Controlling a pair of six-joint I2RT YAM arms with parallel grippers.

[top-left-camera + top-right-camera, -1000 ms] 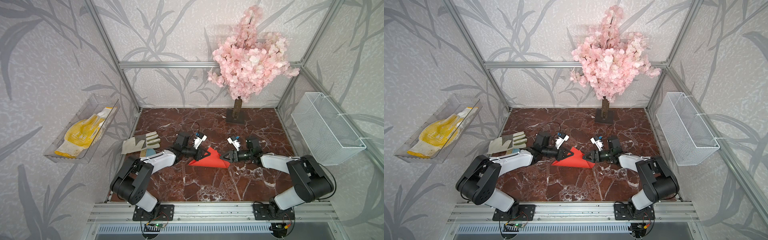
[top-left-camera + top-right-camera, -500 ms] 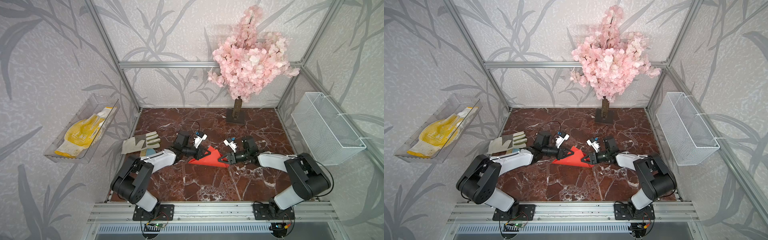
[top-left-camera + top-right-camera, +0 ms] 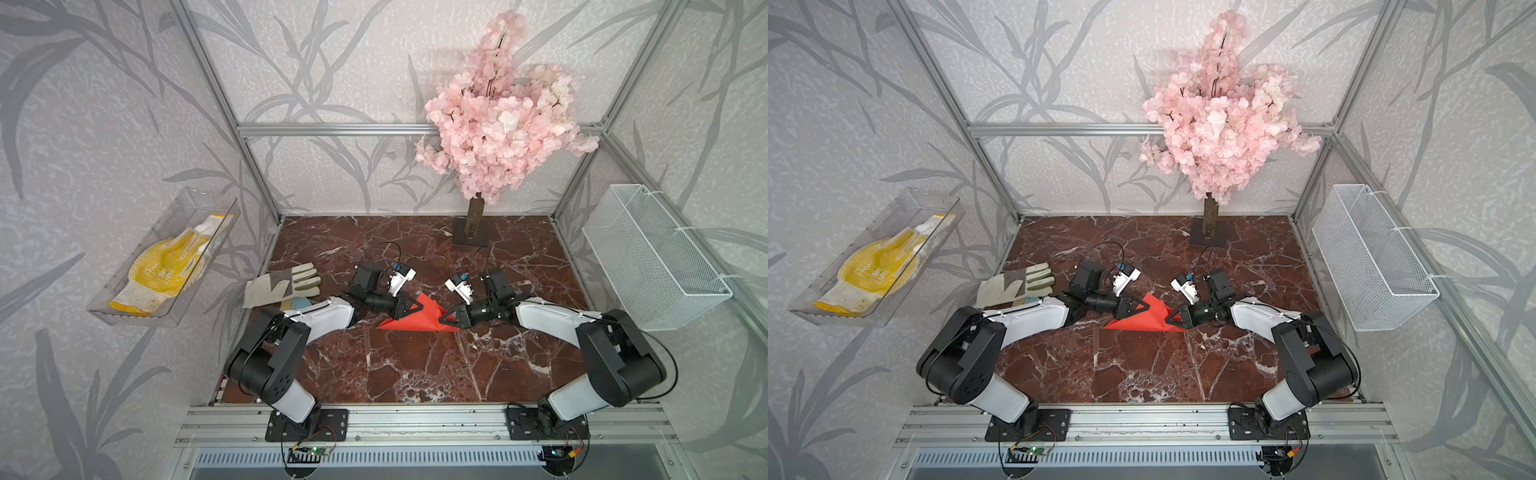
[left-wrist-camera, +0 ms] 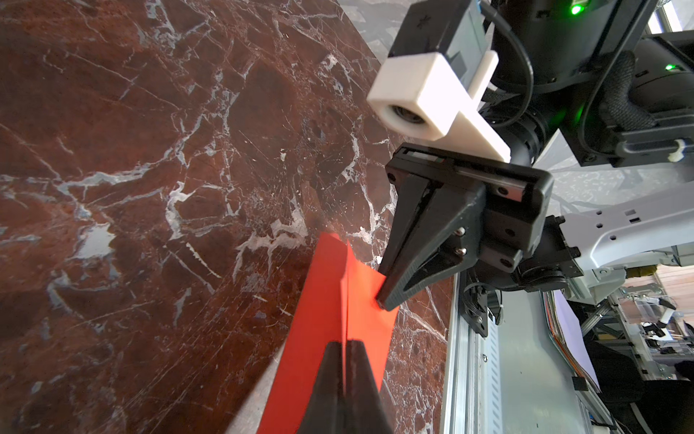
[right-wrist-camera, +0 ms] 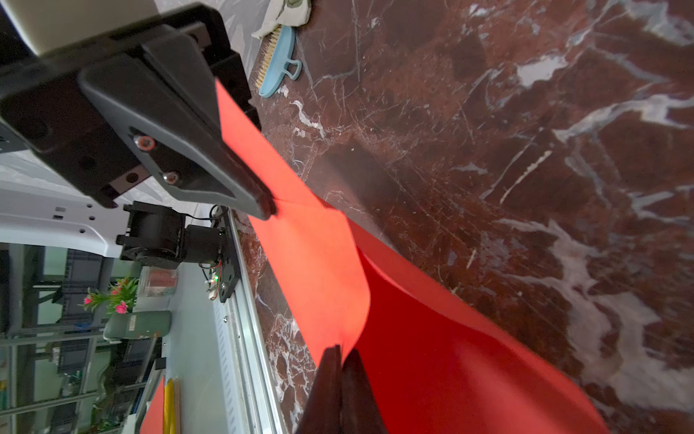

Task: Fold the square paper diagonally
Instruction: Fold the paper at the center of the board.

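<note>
Left tool (image 3: 417,307), right tool (image 3: 444,320) tight on the square paper (image 3: 415,323); glove (image 3: 282,284), brush (image 3: 301,301) beside left arm (image 3: 324,318).

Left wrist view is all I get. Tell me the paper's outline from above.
Observer: In both top views the paper is a triangle, its point toward the far side of the table.
Operator: Report what else lies on the table.
Observer: A pale work glove lies flat on the robot's left, apart from the paper.
Operator: Name anything beside it.
Observer: A light blue brush lies close beside the glove.
</note>
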